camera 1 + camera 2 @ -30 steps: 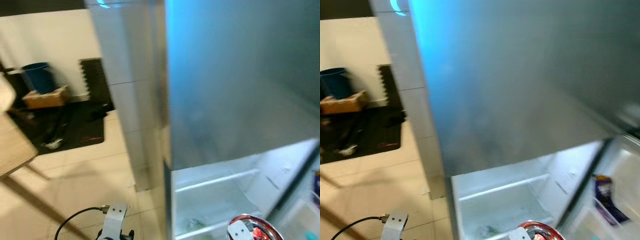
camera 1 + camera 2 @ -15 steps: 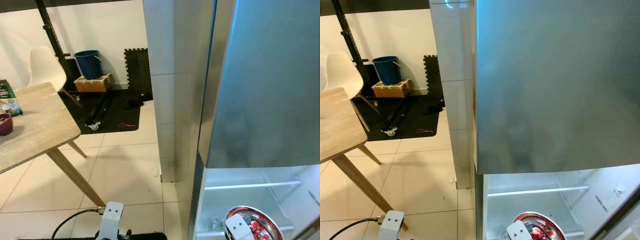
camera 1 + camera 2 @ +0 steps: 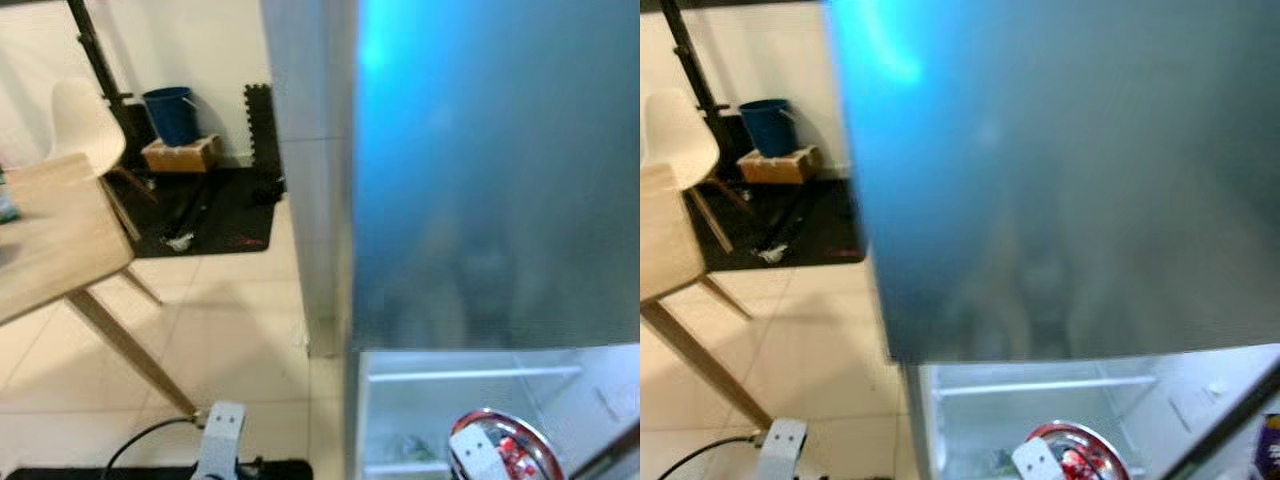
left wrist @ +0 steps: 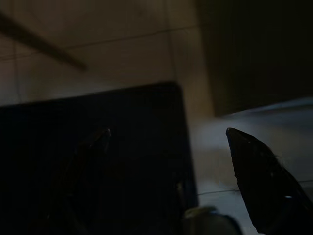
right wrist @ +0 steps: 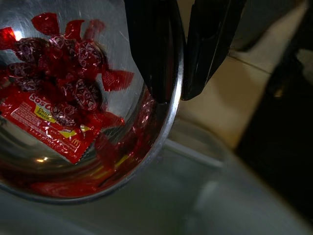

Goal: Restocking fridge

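Two black fingers (image 5: 156,54) of right gripper (image 5: 182,93) pinching rim of steel bowl (image 5: 161,132) of red-wrapped candies (image 5: 63,73), low before open fridge (image 3: 480,200) compartment. Left gripper (image 4: 166,142) spread wide, idle above tiled floor (image 3: 230,330).

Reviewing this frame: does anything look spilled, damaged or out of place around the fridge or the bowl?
Nothing looks spilled or damaged. The right end effector pinches the rim of the metal bowl, one finger inside, one outside. The red wrapped candies and sauce packet stay inside. The fridge stands open below. The eye views are blurred.
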Controlling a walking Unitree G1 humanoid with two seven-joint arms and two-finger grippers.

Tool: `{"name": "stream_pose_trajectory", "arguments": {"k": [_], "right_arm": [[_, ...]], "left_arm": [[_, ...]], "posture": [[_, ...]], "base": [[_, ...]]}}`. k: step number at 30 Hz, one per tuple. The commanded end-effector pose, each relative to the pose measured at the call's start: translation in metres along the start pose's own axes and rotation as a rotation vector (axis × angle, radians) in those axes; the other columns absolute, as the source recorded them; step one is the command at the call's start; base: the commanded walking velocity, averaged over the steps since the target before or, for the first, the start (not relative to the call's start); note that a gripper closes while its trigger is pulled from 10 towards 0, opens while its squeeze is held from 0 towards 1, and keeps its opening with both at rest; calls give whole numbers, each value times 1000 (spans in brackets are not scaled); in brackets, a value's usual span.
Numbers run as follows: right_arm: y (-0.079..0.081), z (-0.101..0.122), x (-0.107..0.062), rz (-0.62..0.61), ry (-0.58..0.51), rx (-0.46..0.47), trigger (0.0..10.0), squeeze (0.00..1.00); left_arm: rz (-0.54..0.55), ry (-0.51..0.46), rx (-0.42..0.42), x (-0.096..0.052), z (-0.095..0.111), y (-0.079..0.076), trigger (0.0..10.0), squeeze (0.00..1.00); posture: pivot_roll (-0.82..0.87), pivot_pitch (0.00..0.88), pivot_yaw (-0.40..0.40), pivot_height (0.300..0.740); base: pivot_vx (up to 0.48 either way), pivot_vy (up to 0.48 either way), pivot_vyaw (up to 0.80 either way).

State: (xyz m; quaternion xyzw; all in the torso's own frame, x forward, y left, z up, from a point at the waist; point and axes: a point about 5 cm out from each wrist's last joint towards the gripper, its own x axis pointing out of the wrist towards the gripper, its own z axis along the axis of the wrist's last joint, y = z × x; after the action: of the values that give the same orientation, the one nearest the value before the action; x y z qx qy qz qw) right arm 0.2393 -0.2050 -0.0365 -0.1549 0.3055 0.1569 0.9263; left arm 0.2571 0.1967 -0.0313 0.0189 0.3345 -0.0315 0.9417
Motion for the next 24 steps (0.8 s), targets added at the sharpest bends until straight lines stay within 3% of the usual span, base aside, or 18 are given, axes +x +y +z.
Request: {"name": "stream_pose_trajectory", "arguments": {"k": [1, 6, 24], "right_arm": [[8, 0, 1, 22, -9, -2, 10000, 0], [8, 0, 1, 22, -9, -5, 10000, 0], [8, -1, 1, 29, -8, -15, 10000, 0]], "left_arm": [[14, 41, -12, -3, -13, 4, 10000, 0], [15, 40, -12, -4, -13, 5, 10000, 0], [23, 45, -31, -5, -19, 4, 10000, 0]], "posture": [[-83, 124, 43, 740], [-86, 119, 44, 740], [-88, 107, 34, 740]], "base": [[0, -382, 0], [0, -359, 0], [0, 0, 0]]}}
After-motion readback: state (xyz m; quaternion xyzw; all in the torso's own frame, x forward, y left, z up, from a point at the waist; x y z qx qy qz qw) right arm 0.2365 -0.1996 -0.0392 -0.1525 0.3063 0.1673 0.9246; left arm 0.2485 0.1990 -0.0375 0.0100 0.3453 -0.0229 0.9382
